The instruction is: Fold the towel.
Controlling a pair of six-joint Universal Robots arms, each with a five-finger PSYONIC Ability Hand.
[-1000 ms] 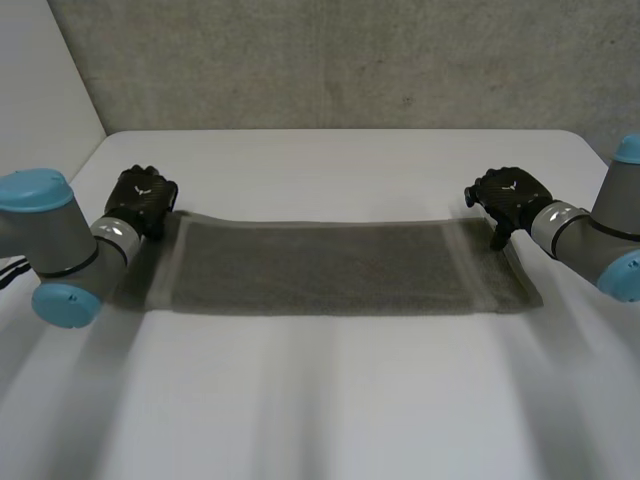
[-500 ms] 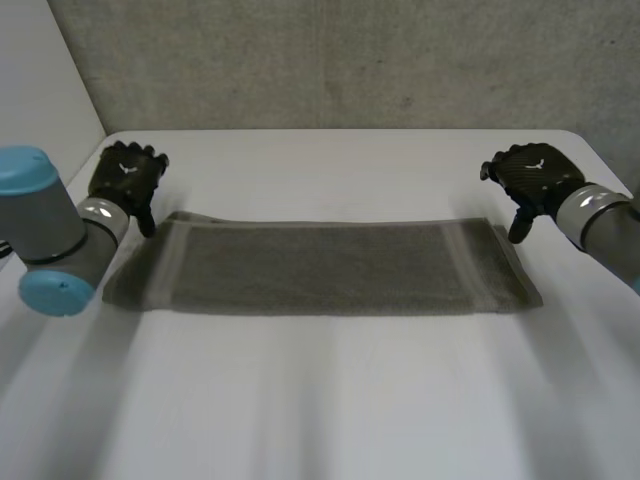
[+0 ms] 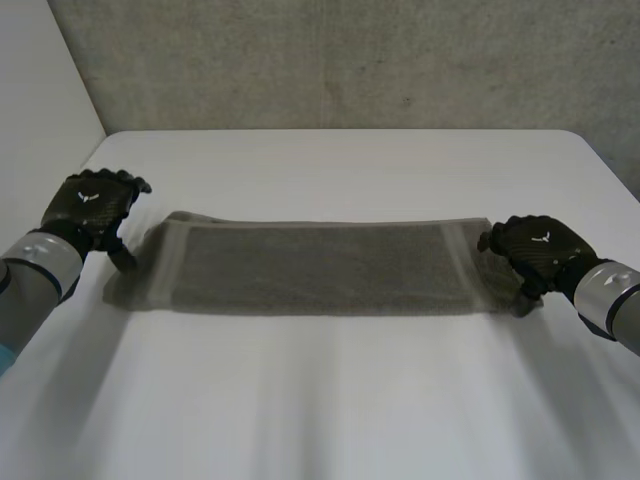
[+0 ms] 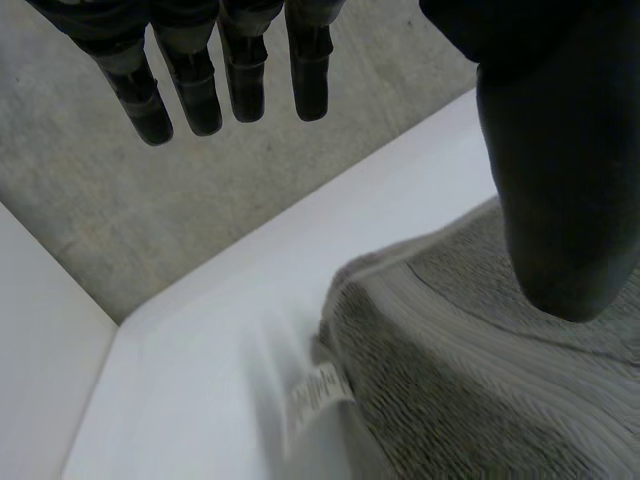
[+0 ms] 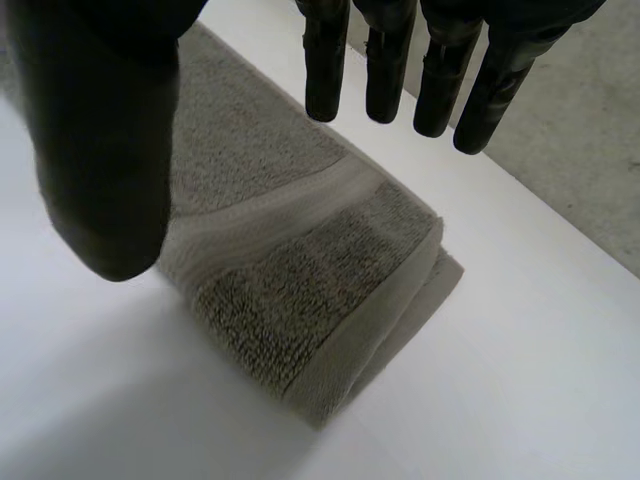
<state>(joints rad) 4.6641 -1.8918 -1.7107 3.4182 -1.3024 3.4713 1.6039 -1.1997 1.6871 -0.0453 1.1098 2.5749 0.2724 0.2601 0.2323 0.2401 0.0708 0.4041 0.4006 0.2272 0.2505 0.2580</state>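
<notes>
A grey-green towel (image 3: 320, 265) lies on the white table (image 3: 330, 400) as a long strip folded lengthwise, its ends pointing left and right. My left hand (image 3: 92, 200) hovers just off the towel's left end, open and holding nothing. In the left wrist view its straight fingers (image 4: 243, 80) and thumb (image 4: 560, 200) hang above the towel's far left corner (image 4: 470, 350), where a white label (image 4: 318, 392) sticks out. My right hand (image 3: 535, 245) is at the towel's right end, open. In the right wrist view its fingers (image 5: 390, 60) are spread over the folded end (image 5: 300, 270).
A grey concrete wall (image 3: 330, 60) stands behind the table's far edge, and a white wall (image 3: 40, 90) closes the left side. Bare table top lies in front of the towel and beyond it.
Both hands have let go of the towel's far corners. The left hand has moved outward to the left and opened; the right hand has come nearer, over the right end. The towel lies still.
</notes>
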